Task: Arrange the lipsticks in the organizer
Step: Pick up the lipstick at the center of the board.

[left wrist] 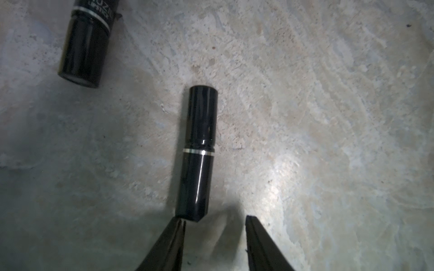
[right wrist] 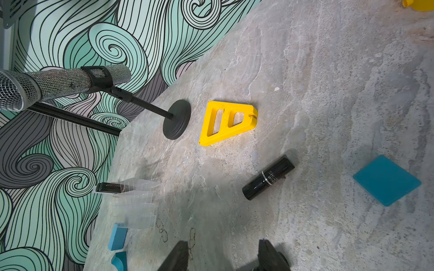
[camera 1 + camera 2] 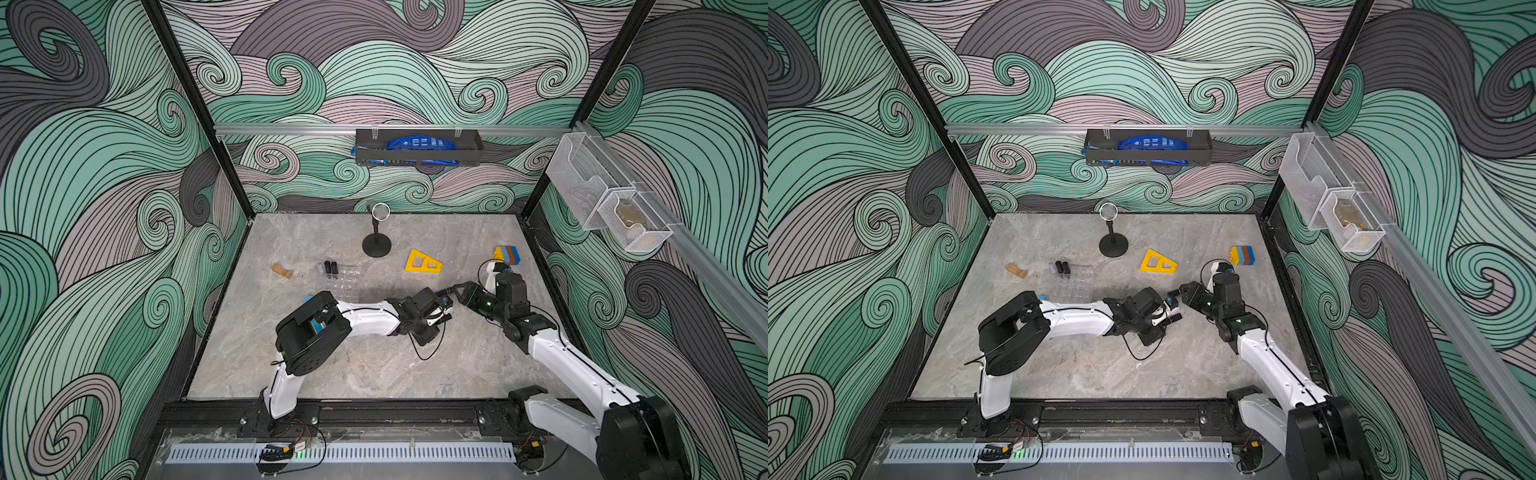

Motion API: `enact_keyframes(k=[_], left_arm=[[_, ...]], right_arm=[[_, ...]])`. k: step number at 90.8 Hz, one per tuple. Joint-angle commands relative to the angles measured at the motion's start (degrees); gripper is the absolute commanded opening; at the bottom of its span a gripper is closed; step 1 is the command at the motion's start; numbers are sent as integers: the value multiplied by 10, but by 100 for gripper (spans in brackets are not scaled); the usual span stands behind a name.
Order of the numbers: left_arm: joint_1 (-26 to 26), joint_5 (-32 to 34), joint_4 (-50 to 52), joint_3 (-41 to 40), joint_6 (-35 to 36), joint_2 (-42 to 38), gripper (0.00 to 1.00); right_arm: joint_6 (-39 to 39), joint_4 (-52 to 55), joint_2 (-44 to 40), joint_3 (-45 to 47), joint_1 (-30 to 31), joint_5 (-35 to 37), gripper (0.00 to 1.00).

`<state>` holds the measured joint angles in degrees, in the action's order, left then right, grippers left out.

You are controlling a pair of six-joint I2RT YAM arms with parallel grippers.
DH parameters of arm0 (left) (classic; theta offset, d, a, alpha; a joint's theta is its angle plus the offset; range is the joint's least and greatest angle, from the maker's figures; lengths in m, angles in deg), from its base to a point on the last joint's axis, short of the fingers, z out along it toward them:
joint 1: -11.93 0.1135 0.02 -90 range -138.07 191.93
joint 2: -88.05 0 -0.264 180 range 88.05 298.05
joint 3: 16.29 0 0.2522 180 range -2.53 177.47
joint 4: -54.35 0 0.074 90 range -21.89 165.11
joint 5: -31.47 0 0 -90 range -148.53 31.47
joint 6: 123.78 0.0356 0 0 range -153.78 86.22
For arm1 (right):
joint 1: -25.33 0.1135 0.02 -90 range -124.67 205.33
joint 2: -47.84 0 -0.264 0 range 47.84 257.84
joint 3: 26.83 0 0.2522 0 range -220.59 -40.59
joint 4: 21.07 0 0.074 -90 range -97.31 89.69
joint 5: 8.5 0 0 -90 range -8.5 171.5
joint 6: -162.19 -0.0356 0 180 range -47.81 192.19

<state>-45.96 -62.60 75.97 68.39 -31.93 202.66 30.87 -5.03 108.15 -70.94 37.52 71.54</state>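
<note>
In the left wrist view a black lipstick [image 1: 199, 152] with a thin silver seam lies flat on the stone table. My left gripper [image 1: 215, 219] is open just short of its near end; one fingertip [image 1: 179, 225] touches that end and nothing sits between the jaws. A second lipstick [image 1: 87, 42], with white lettering, lies apart from it and also shows in the right wrist view [image 2: 268, 178]. My right gripper [image 2: 224, 245] is open and empty above bare table. The clear organizer [image 3: 347, 284] holds two upright lipsticks [image 3: 331, 269] at its far left corner. Both grippers [image 3: 436, 307] [image 3: 451, 289] meet mid-table.
A yellow triangular frame [image 3: 423, 262] and a microphone on a round stand [image 3: 377, 245] are behind the grippers. Stacked coloured blocks [image 3: 508, 254] sit at the right, a teal square [image 2: 386, 180] near the lettered lipstick, blue blocks [image 2: 117, 235] beside the organizer, and a tan piece [image 3: 281, 270] at the left.
</note>
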Motion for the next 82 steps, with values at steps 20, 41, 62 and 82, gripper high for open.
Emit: enact_keyframes(k=[20,41,62,82], left_arm=[[-11,31,11,38,15,47,36],[-12,72,42,38,6,20,53],[-3,68,50,55,37,15,58],[2,-12,35,93,47,65,56]], right_arm=[[6,-7,4,-4,-1,-16,52],[14,-7,5,-2,-1,-8,52],[20,-2,9,-9,-2,-11,52],[24,12,8,-18,-6,-14,52]])
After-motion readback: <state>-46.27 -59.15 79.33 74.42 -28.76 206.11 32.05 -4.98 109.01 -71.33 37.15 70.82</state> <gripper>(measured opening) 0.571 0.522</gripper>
